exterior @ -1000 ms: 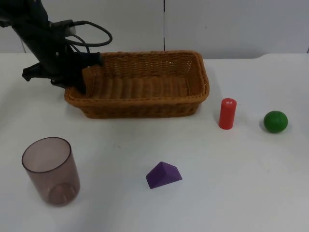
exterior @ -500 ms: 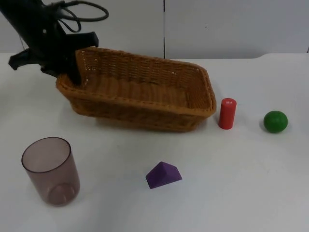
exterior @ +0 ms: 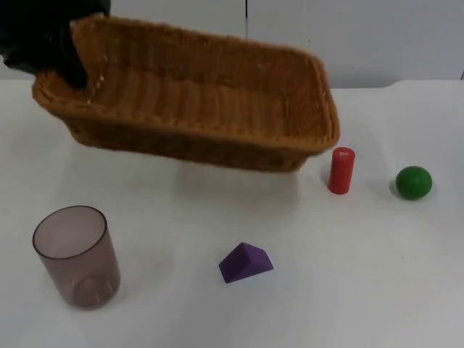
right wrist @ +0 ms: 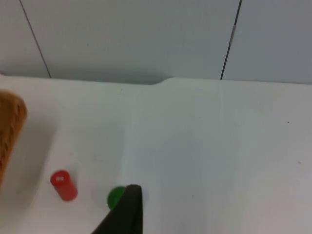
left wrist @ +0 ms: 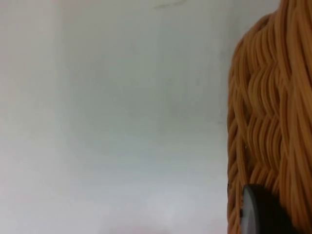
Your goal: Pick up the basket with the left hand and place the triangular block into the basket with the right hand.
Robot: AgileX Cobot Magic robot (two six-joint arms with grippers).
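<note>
The woven brown basket hangs tilted above the back of the table, its left end higher than its right. My left gripper is shut on the rim at that left end, and the weave shows close up in the left wrist view. Nothing lies inside the basket. The purple triangular block rests on the table in front of it, towards the near edge. My right gripper waits high over the table's right side, well away from the block.
A tinted see-through cup stands at the front left. A red cylinder stands upright just right of the basket, with a green ball further right. The grey partition wall closes off the table's back.
My left gripper has lifted the basket off the table, left end first, and carried it up and to the left. The block, cup, cylinder and ball have not moved.
</note>
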